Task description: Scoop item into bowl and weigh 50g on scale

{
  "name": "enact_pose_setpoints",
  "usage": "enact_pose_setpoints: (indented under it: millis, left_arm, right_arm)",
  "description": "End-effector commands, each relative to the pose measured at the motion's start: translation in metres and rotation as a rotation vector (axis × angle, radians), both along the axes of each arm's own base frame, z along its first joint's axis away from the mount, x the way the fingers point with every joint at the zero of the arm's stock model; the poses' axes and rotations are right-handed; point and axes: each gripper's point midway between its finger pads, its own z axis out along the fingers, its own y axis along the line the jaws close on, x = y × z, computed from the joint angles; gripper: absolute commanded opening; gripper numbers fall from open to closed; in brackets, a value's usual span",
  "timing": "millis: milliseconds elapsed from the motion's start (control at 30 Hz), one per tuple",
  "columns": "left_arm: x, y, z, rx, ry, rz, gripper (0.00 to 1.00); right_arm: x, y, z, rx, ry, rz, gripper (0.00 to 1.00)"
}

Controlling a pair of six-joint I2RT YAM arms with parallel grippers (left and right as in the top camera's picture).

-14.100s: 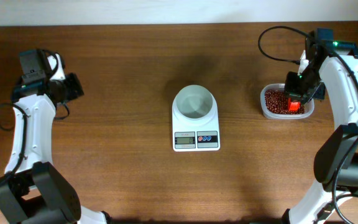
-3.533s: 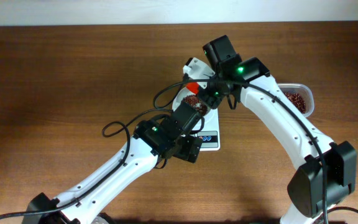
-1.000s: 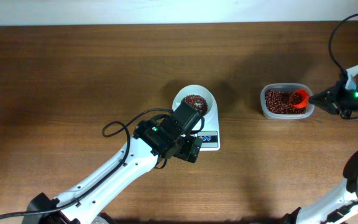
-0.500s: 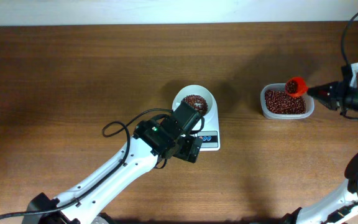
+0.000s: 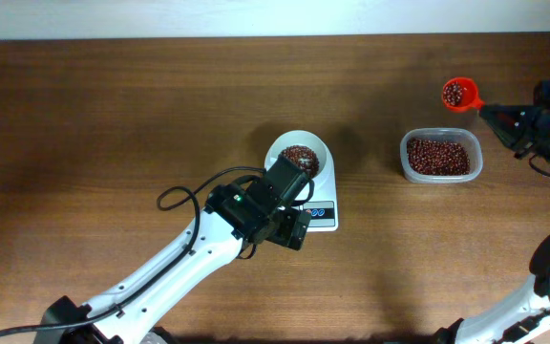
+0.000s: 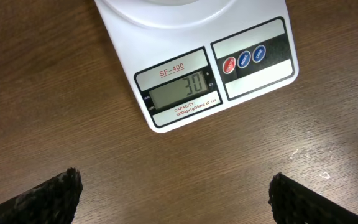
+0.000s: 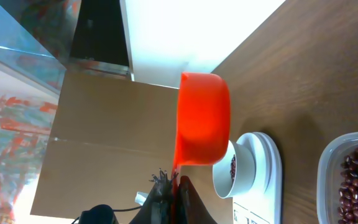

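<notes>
Overhead: white bowl [image 5: 299, 158] sits on the scale [image 5: 304, 212] at table [image 5: 113, 115] centre, on the scale's 12 o'clock half. It holds a layer of red-brown beans [image 5: 300, 156].

L gripper [image 5: 292, 229] hangs at abt 6-7 o'clock of the scale, just over its front edge. L wrist cam: jaws spread fully wide, 1 dark fingertip [image 6: 48, 196] in each lower corner, nothing between them but bare wood. Display [image 6: 179, 93] reads 30. 3 round buttons [image 6: 244, 60] sit at its 3 o'clock, 1 red and 2 blue.

Clear plastic container [image 5: 440, 158] lies at 3 o'clock of the bowl, well apart, w/ more beans inside. R gripper [image 5: 497, 117] is at abt 2 o'clock of the container, near the table's right edge. Its jaws are clamped tight on the handle of a red scoop [image 5: 457, 94].

Scoop bowl is at 12-1 o'clock of the container, clear of its rim, w/ some beans in it.

R wrist cam: scoop seen side-on, handle running down into the closed fingers. White bowl w/ beans, the scale and the container's corner show beyond it.
</notes>
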Motion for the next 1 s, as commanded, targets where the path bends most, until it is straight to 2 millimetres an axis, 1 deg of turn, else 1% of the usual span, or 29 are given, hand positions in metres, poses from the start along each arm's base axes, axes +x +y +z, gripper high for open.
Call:
enact_pose_setpoints:
  millis: [0,67,200,300,333,400,433,600,700,767,867,967]
  left_arm:
    - [-0.001,0.003,-0.004,0.023,-0.003,-0.011,0.99]
    - [-0.001,0.003,-0.004,0.023,-0.003,-0.011,0.99]
    - [-0.001,0.003,-0.004,0.023,-0.003,-0.011,0.99]
    - [-0.001,0.003,-0.004,0.023,-0.003,-0.011,0.99]
    - [-0.001,0.003,-0.004,0.023,-0.003,-0.011,0.99]
    - [-0.001,0.003,-0.004,0.023,-0.003,-0.011,0.99]
    - [-0.001,0.003,-0.004,0.023,-0.003,-0.011,0.99]
    - [-0.001,0.003,-0.004,0.023,-0.003,-0.011,0.99]
    - [-0.001,0.003,-0.004,0.023,-0.003,-0.011,0.99]
    - [-0.001,0.003,-0.004,0.023,-0.003,-0.011,0.99]
    - [-0.001,0.003,-0.004,0.023,-0.003,-0.011,0.99]
    - [-0.001,0.003,-0.004,0.023,-0.003,-0.011,0.99]
  right_arm:
    - [0.001,0.011,-0.012,-0.030,0.034,0.033,0.04]
    - [0.002,0.022,-0.018,-0.057,0.051,0.065,0.04]
    - [0.005,0.060,-0.018,-0.061,0.045,0.159,0.04]
    - [0.005,0.098,-0.019,-0.078,0.029,0.253,0.04]
    - [0.004,0.115,-0.022,-0.096,0.026,0.297,0.04]
    - [0.002,0.140,-0.027,-0.130,0.019,0.363,0.04]
    - [-0.001,0.158,-0.032,-0.168,0.014,0.412,0.04]
    - [-0.016,0.217,-0.056,-0.326,-0.007,0.582,0.04]
    - [-0.022,0.237,-0.070,-0.428,-0.014,0.644,0.04]
    - [-0.022,0.244,-0.071,-0.491,-0.031,0.667,0.04]
    - [-0.015,0.249,-0.061,-0.595,-0.077,0.674,0.04]
    - [-0.009,0.248,-0.052,-0.758,-0.098,0.675,0.04]
